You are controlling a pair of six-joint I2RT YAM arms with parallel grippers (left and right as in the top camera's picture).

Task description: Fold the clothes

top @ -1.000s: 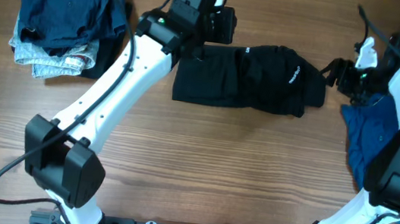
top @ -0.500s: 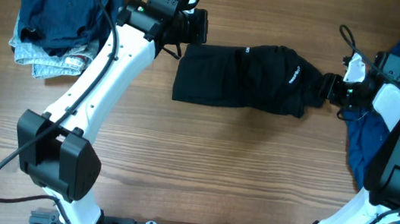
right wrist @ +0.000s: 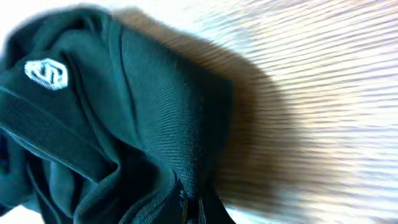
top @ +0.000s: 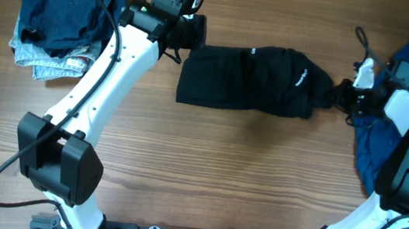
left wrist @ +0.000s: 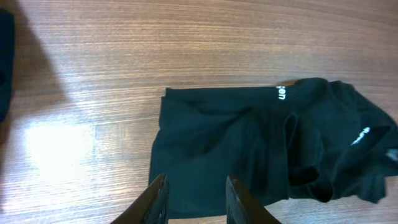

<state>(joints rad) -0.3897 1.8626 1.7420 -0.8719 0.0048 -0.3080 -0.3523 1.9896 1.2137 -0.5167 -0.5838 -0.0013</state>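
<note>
The black shirt (top: 249,81) lay bunched in a long bundle on the desk (top: 205,169). It sat toward the far edge, about midway between the left and right edges. Its left end was flat with squared corners. Its right end was rumpled into thick folds, with a small white logo (top: 301,79) showing on top. A bit of white lettering (top: 251,52) sat at the shirt's far edge.

The left pincer (top: 192,33) was well above the shirt's left end. In the left wrist view its two fingers (left wrist: 157,198) stood apart, with black cloth showing in the gap between them. They did not touch the cloth.

The right pincer (top: 339,94) was at the shirt's right end, its fingers together and clamped on a fold of the cloth at that edge. In the right wrist view the tips met on the dark fabric, and the logo showed up and to the left of them.

A pile of navy and pale denim clothes (top: 63,23) sat in the far left corner of the desk, well apart from the shirt. A bright blue garment (top: 376,147) lay along the right edge, near the right pincer.
</note>
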